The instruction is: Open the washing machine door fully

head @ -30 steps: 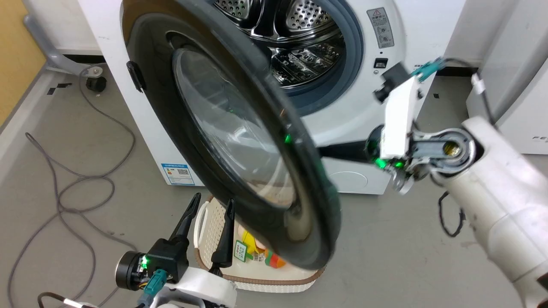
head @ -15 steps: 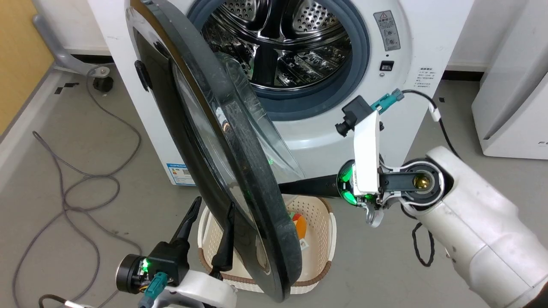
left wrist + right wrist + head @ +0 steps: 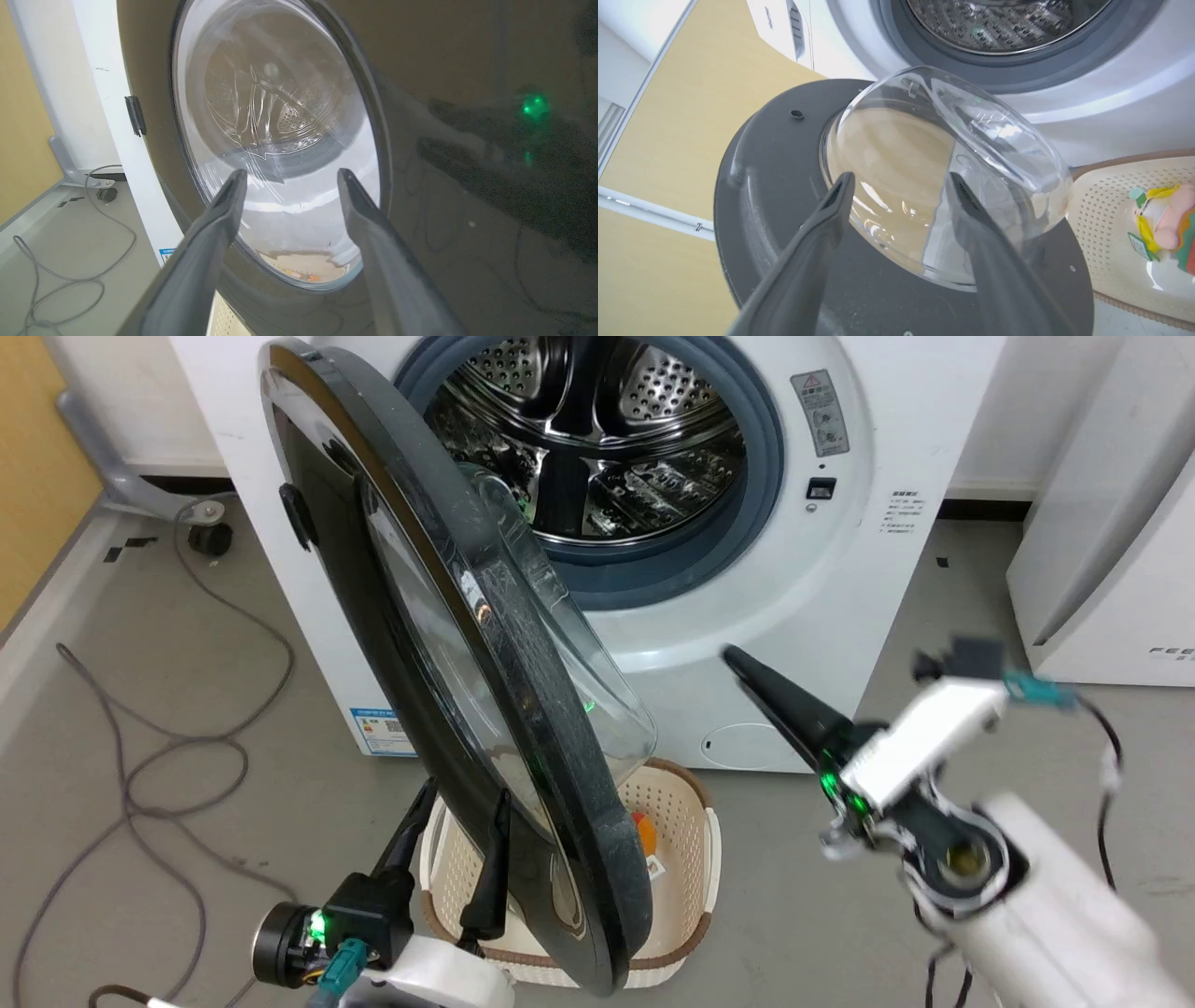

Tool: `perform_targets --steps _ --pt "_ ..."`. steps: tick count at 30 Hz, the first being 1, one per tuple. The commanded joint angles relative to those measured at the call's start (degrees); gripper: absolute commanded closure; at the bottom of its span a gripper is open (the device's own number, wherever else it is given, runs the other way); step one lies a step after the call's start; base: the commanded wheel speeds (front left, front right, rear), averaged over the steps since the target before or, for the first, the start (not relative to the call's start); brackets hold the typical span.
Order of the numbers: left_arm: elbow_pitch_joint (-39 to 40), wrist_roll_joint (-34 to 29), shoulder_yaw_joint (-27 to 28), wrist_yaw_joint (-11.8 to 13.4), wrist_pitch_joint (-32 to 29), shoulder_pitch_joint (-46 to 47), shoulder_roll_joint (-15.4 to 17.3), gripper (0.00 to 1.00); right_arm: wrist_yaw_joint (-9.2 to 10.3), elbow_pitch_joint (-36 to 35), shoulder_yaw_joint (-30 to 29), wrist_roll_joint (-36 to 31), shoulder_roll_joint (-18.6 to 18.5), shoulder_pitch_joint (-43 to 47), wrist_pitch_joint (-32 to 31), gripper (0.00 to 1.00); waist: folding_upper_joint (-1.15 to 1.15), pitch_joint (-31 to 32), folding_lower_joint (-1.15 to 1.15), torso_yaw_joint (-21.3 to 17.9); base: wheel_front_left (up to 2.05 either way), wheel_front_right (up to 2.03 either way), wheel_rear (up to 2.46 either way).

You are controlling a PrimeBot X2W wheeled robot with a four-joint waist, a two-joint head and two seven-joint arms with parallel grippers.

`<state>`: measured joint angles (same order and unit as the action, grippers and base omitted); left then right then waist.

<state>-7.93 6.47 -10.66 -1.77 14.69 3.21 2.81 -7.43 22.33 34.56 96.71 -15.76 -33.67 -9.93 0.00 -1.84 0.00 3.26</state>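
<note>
Plainly ajar, the washing machine door (image 3: 504,644) stands edge-on at centre-left, before the washing machine (image 3: 822,607) at top. The left end effector (image 3: 467,791), lower left, and right end effector (image 3: 900,179) are both spread, empty.

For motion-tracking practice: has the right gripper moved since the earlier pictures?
Yes. Against the washing machine, the right gripper has pulled back rightward, away from the washing machine door.

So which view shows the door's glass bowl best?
The right wrist view: the glass bowl bulges nearly whole from the inner face of the washing machine door. The head view catches it side-on past the door's rim; the left wrist view looks through it from the outer face.
</note>
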Motion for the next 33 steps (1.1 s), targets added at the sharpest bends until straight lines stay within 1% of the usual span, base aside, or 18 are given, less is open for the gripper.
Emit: perform_targets --steps 1,2,3,6,9,10,11,13,17,20,23,27,31,33 --pt "-0.29 -0.5 0.09 -0.17 0.3 -0.93 0.07 0.0 -0.06 -0.64 -0.54 -1.04 -0.28 2.16 2.38 0.0 0.0 0.27 0.0 -0.19 0.0 0.0 0.0" --pt "-0.43 -0.56 0.13 -0.26 0.3 -0.92 0.07 0.0 -0.06 -1.06 -1.27 -2.14 -0.7 3.75 5.51 0.0 0.0 0.47 0.0 -0.23 0.0 0.0 0.0" --pt "-0.72 -0.77 0.32 -0.45 0.3 -0.95 0.07 0.0 -0.06 -2.68 -3.7 -4.06 -1.52 8.68 13.6 0.0 0.0 0.94 0.0 -0.41 0.0 0.0 0.0" --pt "-0.95 -0.96 0.63 -0.54 0.3 -1.22 0.07 0.0 -0.06 -3.49 -5.31 -8.05 -3.16 13.41 21.22 0.0 0.0 1.49 0.0 -0.63 0.0 0.0 0.0" --pt "-0.97 -1.17 0.93 -0.58 0.3 -1.59 0.07 0.0 -0.06 -2.95 -8.18 -14.43 -4.49 17.47 24.42 0.0 0.0 1.78 0.0 -0.85 0.0 0.0 0.0" --pt "-1.0 -1.24 0.98 -0.62 0.3 -1.69 0.07 0.0 -0.06 -2.69 -9.89 -17.11 -4.55 18.75 24.72 0.0 0.0 1.89 0.0 -0.89 0.0 0.0 0.0" --pt "-1.02 -1.32 1.04 -0.64 0.3 -1.81 0.07 0.0 -0.06 -2.63 -12.79 -20.18 -4.23 19.94 24.83 0.0 0.0 1.95 0.0 -0.99 0.0 0.0 0.0" --pt "-1.01 -1.48 1.19 -0.67 0.3 -2.03 0.08 0.0 -0.06 -3.31 -20.2 -29.5 -2.81 22.48 24.88 0.0 0.0 2.05 0.0 -1.18 0.0 0.0 0.0" --pt "-1.17 -1.72 1.31 -0.85 0.3 -2.09 0.08 0.0 -0.06 -8.26 -32.95 -50.4 3.37 28.48 24.9 0.0 0.0 2.13 0.0 -1.15 0.0 0.0 0.0" --pt "-1.36 -1.79 1.4 -0.94 0.3 -1.98 0.08 0.0 -0.06 -13.87 -39.06 -65.39 8.13 32.29 24.91 0.0 0.0 2.2 0.0 -1.04 0.0 0.0 0.0" --pt "-1.44 -1.8 1.48 -1.02 0.3 -1.85 0.08 0.0 -0.06 -19.25 -41.78 -76.68 10.97 34.99 24.84 0.0 0.0 2.19 0.0 -0.92 0.0 0.0 0.0" --pt "-1.5 -1.74 1.59 -1.0 0.3 -1.85 0.08 0.0 -0.06 -24.8 -42.37 -87.45 12.43 37.36 22.81 0.0 0.0 2.22 0.0 -0.86 0.0 0.0 0.0" --pt "-1.54 -1.58 1.72 -0.87 0.3 -2.06 0.08 0.0 -0.06 -27.56 -41.31 -93.6 12.81 39.83 20.29 0.0 0.0 2.3 0.0 -0.95 0.0 0.0 0.0" --pt "-1.61 -1.5 1.71 -0.84 0.3 -2.16 0.08 0.0 -0.06 -27.75 -40.41 -94.3 12.84 41.1 19.45 0.0 0.0 2.33 0.0 -0.95 0.0 0.0 0.0"
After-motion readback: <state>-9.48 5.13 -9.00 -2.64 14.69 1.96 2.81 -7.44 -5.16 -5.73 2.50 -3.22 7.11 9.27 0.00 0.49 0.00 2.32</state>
